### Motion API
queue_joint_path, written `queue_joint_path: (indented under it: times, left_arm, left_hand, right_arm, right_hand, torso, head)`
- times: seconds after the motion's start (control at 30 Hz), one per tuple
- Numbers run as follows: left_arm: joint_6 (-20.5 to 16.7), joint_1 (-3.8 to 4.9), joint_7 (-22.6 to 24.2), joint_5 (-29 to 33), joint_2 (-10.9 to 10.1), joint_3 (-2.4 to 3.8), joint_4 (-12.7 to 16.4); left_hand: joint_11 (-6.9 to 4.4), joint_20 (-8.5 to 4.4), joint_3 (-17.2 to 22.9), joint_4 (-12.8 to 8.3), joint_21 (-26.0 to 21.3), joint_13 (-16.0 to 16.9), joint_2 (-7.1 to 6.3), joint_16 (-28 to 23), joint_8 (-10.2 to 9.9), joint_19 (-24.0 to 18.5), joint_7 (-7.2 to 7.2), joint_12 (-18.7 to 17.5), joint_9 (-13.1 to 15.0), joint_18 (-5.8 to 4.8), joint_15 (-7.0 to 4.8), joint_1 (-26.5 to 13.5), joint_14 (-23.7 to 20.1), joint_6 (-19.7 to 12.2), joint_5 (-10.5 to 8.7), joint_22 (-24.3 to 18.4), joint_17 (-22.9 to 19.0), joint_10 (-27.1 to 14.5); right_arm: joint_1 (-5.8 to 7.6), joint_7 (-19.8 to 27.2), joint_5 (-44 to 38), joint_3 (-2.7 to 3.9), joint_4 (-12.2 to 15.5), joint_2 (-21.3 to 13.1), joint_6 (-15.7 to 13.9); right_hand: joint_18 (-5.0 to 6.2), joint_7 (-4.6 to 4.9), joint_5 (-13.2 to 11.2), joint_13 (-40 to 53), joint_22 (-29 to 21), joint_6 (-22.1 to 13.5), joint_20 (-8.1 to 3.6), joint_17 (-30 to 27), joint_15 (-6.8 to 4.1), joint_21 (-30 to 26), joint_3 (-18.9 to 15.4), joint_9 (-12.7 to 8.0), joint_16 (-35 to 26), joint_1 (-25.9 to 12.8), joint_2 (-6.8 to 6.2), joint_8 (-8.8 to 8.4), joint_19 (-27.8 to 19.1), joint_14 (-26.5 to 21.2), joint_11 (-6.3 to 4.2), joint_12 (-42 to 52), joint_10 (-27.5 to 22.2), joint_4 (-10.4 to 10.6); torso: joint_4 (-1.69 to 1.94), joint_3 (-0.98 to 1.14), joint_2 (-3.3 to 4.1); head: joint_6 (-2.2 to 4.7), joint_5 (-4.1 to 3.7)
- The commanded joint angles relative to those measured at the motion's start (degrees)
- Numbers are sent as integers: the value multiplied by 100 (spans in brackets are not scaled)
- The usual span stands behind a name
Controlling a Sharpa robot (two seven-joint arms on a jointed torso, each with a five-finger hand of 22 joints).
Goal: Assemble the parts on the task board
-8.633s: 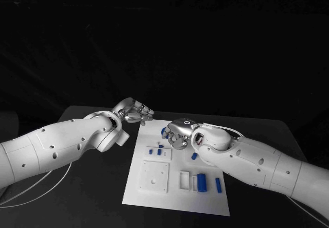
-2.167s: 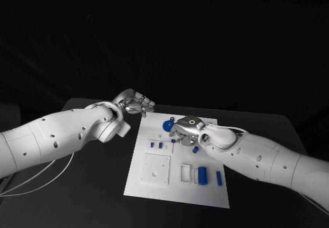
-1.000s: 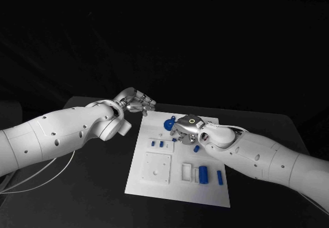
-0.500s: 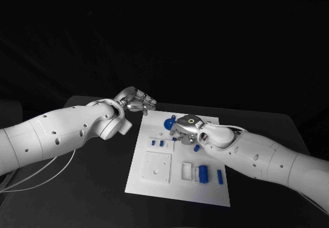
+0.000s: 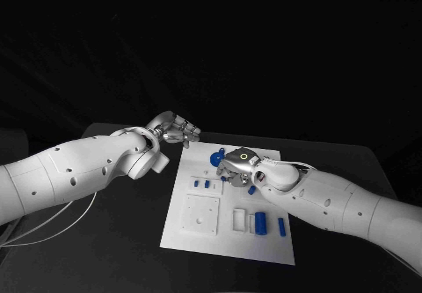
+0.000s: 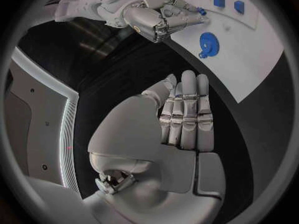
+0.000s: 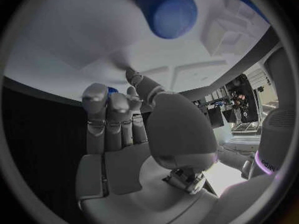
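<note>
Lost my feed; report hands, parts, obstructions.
Left hand empty, curled, off task board's far corner. Right hand pinches small blue part over board. Round blue part beside it.

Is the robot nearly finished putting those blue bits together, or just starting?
Early, it seems. Several blue parts lie loose on the task board. The right hand works over the board near a round blue part, its hold unclear. The left hand hovers off the board, holding nothing.

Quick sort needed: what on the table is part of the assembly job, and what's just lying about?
Job:
- white rectangular task board
- round blue knob-like part at the board's far end
- blue cylinder and blue bar near the board's near end
- two small blue blocks
- right hand, low over the board
- left hand, fingers curled, off the board

Lying about:
- nothing seen; the white cable hangs from the left arm
</note>
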Motion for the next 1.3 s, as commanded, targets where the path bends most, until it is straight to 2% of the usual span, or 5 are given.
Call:
queue_joint_path:
  times: [0.03,0.43,0.6,1.0,1.3]
  left_arm:
    - [74,8,11,4,10,4,11]
    - [93,9,-16,-2,5,4,1]
    - [94,9,-22,-3,3,4,-2]
    - [94,10,-33,-9,1,3,-5]
    - [94,10,-38,-19,-1,3,-9]
  left_hand:
    - [-7,12,1,21,-33,-6,-31,-20,11,39,5,-23,-2,6,3,-8,31,-41,-27,126,5,-42]
    - [-7,11,-2,23,-38,-6,-31,-19,12,41,5,-22,-2,6,4,0,29,-39,-39,126,5,-41]
    - [-5,13,-4,36,-42,-7,-20,-18,12,42,7,-24,-2,5,5,-6,31,-41,-43,125,5,-47]
    - [-7,14,-6,45,-47,-6,-17,-19,11,44,4,-23,-2,5,5,-7,30,-42,-45,123,5,-47]
    - [-4,14,-3,52,-59,-6,-19,-21,12,48,6,-23,-2,7,6,5,29,-43,-41,123,3,-57]
  right_arm:
    - [0,30,15,-7,47,4,89]
    - [0,30,60,-24,117,-20,114]
    - [0,3,55,-26,109,-23,141]
    - [1,-157,-1,-28,32,-31,436]
    - [1,-196,-7,-28,22,-44,488]
  right_hand:
    - [1,34,-13,-6,513,-13,-7,4,0,32,-29,4,36,-38,-17,-9,156,32,-10,39,-41,2]
    - [3,44,-15,3,512,13,-5,5,1,29,-151,5,46,-49,13,-7,161,33,-7,92,-23,7]
    - [8,88,-17,35,510,185,1,9,14,17,-202,10,51,-65,52,-9,162,32,20,134,-18,5]
    - [37,140,-14,178,507,312,39,2,53,-8,-278,11,36,-105,106,-5,160,24,81,253,-4,9]
    - [52,145,1,215,507,288,53,-3,61,-18,-219,7,35,-120,123,-9,156,23,90,270,-14,-3]
  torso:
    - [5,3,-2]
    - [3,2,-1]
    - [8,4,-1]
    - [6,-1,-1]
    - [4,1,-1]
  head:
    - [-5,-2]
    - [-2,3]
    - [-1,-2]
    - [-12,-5]
    - [-13,-9]
